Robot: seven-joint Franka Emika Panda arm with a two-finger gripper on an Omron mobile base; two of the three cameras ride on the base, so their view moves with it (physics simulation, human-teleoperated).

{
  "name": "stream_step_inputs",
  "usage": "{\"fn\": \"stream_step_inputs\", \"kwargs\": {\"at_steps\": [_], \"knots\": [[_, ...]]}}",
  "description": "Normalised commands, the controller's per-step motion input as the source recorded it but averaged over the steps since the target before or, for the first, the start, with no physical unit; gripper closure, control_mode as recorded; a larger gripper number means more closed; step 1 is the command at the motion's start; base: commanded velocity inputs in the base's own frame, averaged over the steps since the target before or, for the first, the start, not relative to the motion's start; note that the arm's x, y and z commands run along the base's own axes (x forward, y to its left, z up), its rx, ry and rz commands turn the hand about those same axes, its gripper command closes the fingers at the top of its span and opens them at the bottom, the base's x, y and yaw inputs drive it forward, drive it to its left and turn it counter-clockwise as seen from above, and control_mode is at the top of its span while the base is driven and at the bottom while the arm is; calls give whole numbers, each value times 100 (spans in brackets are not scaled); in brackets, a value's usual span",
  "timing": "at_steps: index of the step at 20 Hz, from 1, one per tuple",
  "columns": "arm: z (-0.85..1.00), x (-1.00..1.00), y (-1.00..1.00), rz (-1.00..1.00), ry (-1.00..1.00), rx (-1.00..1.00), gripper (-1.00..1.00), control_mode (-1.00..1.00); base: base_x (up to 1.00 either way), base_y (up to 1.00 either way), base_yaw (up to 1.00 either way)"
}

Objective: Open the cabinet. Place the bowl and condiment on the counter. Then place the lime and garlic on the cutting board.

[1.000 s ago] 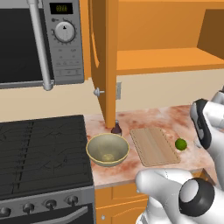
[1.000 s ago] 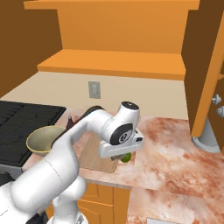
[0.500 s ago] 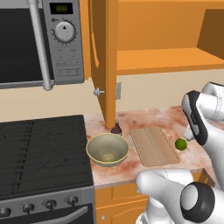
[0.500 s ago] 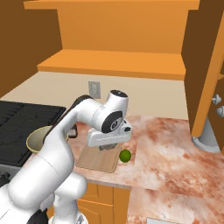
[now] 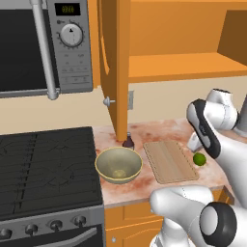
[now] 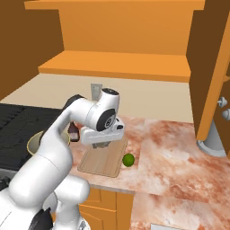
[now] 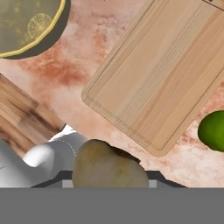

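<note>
The pincer (image 6: 102,144) grips the garlic (image 7: 109,168) above the cutting board (image 7: 164,78). The lime (image 7: 213,130) lies on the surface (image 7: 109,39) just beside that board, off to the pincer's side.

A silver microwave (image 5: 46,46) hangs above a black stove (image 5: 46,169), beige wall (image 5: 159,99) behind.

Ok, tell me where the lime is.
The lime sits on the counter just off the cutting board's right edge in the left base view, not on it.
</note>
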Motion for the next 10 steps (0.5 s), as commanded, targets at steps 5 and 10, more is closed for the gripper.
{"fn": "stream_step_inputs", "kwargs": {"at_steps": [5,10], "knots": [[-12,26,31,0,0,0,100,-100,0,0,0],[-30,30,19,0,0,0,100,-100,0,0,0]]}}
